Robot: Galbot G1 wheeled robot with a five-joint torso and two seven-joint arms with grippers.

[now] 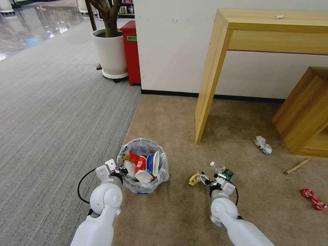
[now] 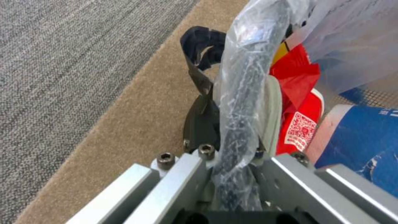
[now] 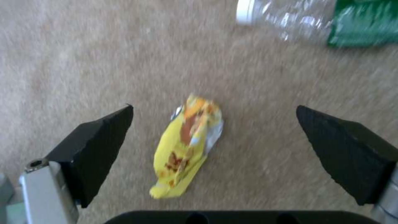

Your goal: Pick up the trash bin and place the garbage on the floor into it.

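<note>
The trash bin, a small round basket lined with a clear bag, stands on the beige floor and holds cups and red wrappers. My left gripper is shut on its near-left rim, one dark finger outside the bag. My right gripper hangs open just above the carpet, with a yellow wrapper lying between its fingers, untouched. That yellow wrapper lies beside a small clear bottle with a green label. More garbage lies to the right: a crumpled white packet, a wooden stick, a red wrapper.
A wooden table leg stands just beyond the bottle, and a low wooden cabinet is at the far right. A white plant pot and a tall red bin sit by the wall. Grey striped carpet spreads to the left.
</note>
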